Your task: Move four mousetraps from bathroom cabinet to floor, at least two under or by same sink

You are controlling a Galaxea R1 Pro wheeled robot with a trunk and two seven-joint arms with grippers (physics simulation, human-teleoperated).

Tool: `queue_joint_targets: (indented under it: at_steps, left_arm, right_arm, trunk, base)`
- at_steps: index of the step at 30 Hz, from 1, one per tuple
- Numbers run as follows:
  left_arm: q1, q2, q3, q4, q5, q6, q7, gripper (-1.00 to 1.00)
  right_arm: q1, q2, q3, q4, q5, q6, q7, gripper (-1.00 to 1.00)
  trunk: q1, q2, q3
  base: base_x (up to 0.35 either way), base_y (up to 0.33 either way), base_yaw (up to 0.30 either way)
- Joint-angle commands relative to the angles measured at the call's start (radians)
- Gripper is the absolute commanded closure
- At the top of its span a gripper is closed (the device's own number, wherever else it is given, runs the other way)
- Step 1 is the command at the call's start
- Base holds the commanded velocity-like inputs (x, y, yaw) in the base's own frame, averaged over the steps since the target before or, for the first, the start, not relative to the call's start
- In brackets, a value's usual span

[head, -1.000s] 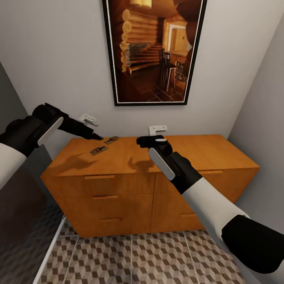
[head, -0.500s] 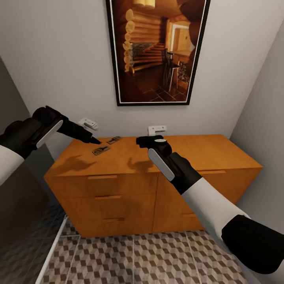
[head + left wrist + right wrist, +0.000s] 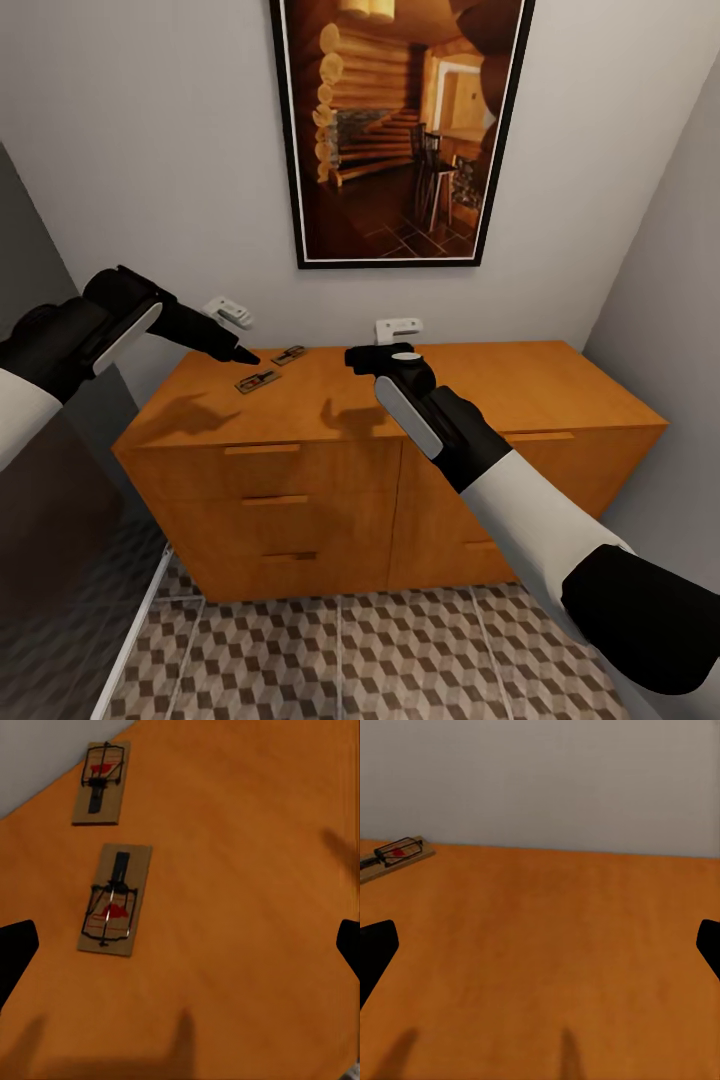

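Two mousetraps lie on top of the orange-brown cabinet [image 3: 480, 385] near its back left corner, one [image 3: 257, 381] nearer me and one [image 3: 288, 354] closer to the wall. My left gripper [image 3: 240, 355] hovers just left of them, above the top, open and holding nothing. In the left wrist view both mousetraps [image 3: 115, 900] [image 3: 101, 782] lie flat ahead of the spread fingertips [image 3: 15, 952]. My right gripper [image 3: 365, 358] hangs open over the middle of the top. The right wrist view catches one mousetrap [image 3: 394, 855] at the wall. The cube-patterned bathroom floor [image 3: 400, 660] lies below.
A large framed picture [image 3: 400, 130] hangs above the cabinet. Two small white parts of my grippers show just over the top's back edge. A grey wall [image 3: 670, 300] closes the right side. A darker shower area [image 3: 60, 600] borders the left.
The whole head view has barely shifted since a second ago. Both arms stay almost where they were, and the mousetraps have not moved.
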Motion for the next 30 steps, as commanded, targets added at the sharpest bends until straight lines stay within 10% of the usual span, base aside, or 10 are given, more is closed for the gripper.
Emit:
queue_joint_targets:
  at_steps: [1,30]
  left_arm:
    - [-0.001,0.001,-0.003,-0.008,0.000,0.003,-0.002,-1.00]
    - [0.000,0.009,-0.023,-0.038,-0.007,0.002,0.000,-1.00]
  right_arm:
    - [-0.001,0.000,0.003,-0.001,-0.010,0.001,-0.010,-1.00]
    - [0.001,-0.002,0.003,-0.001,-0.010,0.002,-0.010,-1.00]
  trunk:
    - [0.000,-0.001,-0.001]
    - [0.000,-0.001,-0.001]
  base:
    - [0.000,0.000,0.000]
    - [0.107,0.000,0.000]
